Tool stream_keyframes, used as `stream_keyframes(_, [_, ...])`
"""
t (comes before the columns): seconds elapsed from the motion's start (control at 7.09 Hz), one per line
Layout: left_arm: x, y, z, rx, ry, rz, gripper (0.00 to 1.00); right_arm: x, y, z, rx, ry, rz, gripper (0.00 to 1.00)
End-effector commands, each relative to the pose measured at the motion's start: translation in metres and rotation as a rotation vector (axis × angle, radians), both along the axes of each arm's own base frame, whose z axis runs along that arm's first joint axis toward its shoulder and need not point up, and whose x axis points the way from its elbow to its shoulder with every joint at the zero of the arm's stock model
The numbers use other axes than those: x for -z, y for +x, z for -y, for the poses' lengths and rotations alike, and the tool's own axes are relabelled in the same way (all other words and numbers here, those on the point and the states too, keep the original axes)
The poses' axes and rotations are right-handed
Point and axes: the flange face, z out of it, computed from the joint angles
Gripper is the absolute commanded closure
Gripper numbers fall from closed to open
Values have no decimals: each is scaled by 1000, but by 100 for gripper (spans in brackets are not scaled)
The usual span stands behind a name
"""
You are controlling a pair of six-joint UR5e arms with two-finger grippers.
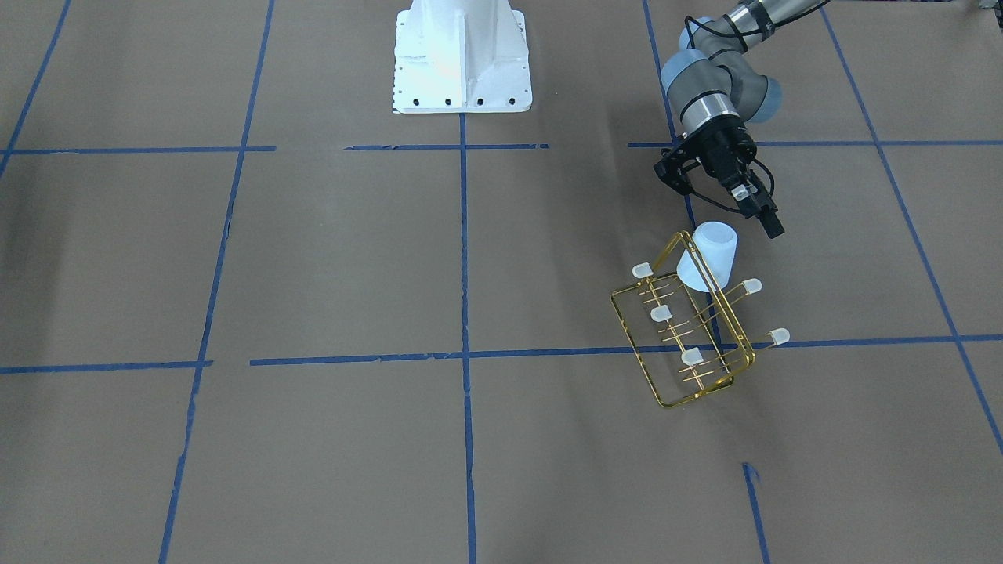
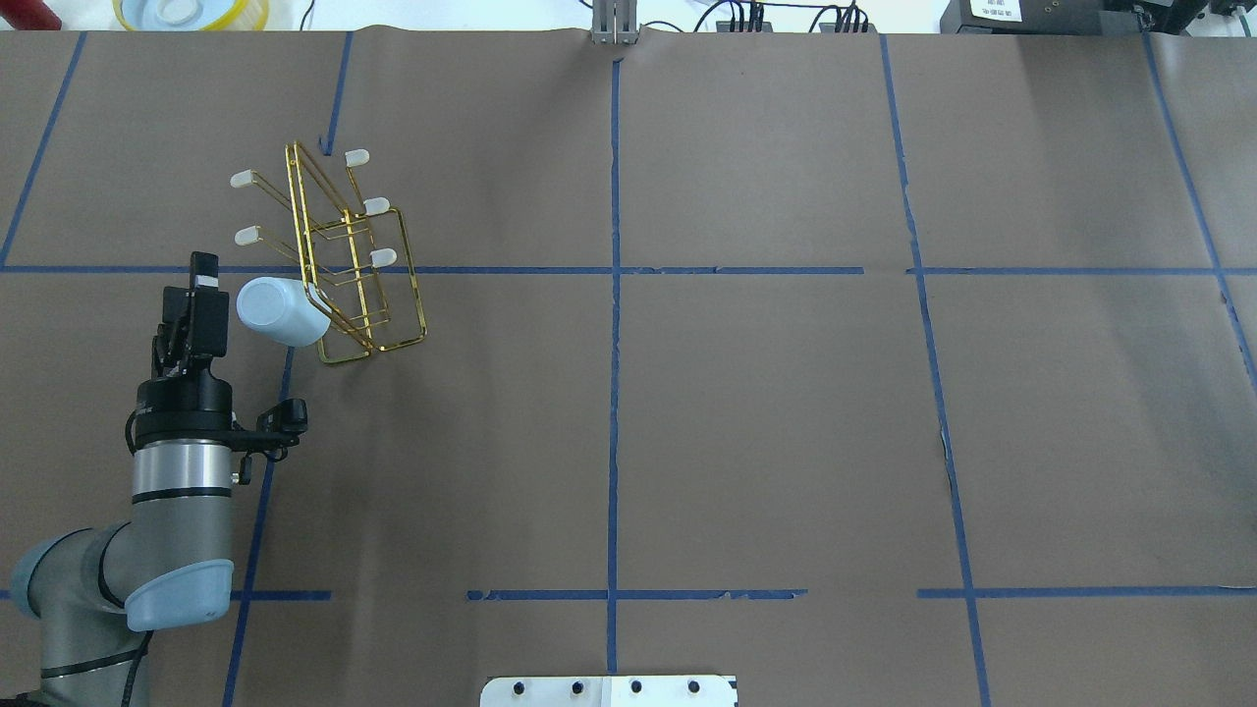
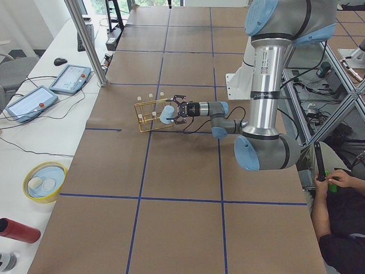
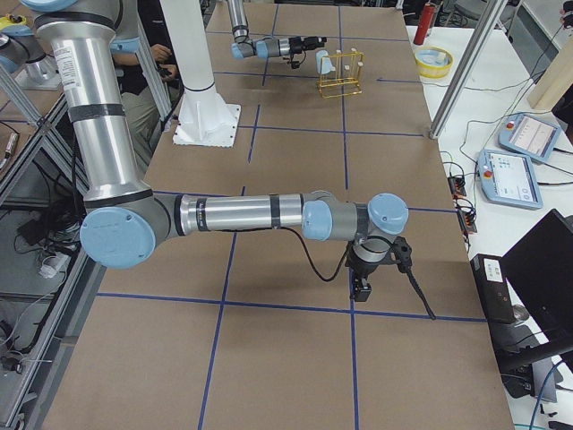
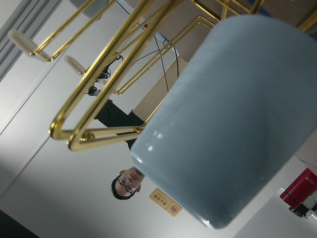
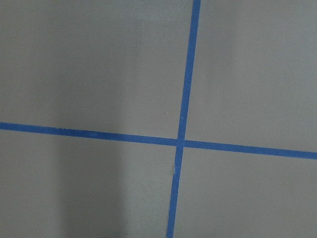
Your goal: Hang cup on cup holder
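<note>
Pale blue, smooth tapered cup [image 1: 709, 258] sits tilted on gold wire cup holder [image 1: 626, 325]; left fingers [image 1: 770, 223] beside it, spread wide.

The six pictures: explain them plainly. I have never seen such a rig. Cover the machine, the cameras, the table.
This is a robot with two arms, each ending in a two-finger gripper. Four pictures come from fixed cameras: facing the robot, behind and above it, and at each table end. Two come from wrist cameras. On the brown table, marked with blue tape, stands a gold wire cup holder; the pale blue cup hangs tilted on it. The left gripper sits beside the cup, apparently open, holding nothing. The right gripper points down at the table elsewhere; open or shut, I cannot tell.
</note>
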Motion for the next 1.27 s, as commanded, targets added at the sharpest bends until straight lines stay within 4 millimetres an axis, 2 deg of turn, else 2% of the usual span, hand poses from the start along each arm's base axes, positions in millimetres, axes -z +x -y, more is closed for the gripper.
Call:
stream_keyframes(0.0, [5, -37, -10, 2, 32, -188, 0, 0, 0, 0, -1, -1, 0, 0])
stream_keyframes(0.14, [10, -52, -12, 5, 49, -282, 0, 0, 0, 0, 0, 0, 0, 0])
stream_keyframes(0.28, [11, -67, -16, 1, 70, -430, 0, 0, 0, 0, 0, 0, 0, 0])
stream_keyframes(0.42, [14, -75, -17, -41, 66, -611, 0, 0, 0, 0, 0, 0, 0, 0])
stream_keyframes(0.71, [19, -82, -21, -121, 16, -1000, 0, 0, 0, 0, 0, 0, 0, 0])
stream_keyframes(0.85, [17, -79, -22, -151, -36, -1200, 0, 0, 0, 0, 0, 0, 0, 0])
stream_keyframes(1.13, [25, -81, -12, -200, -181, -1490, 0, 0, 0, 0, 0, 0, 0, 0])
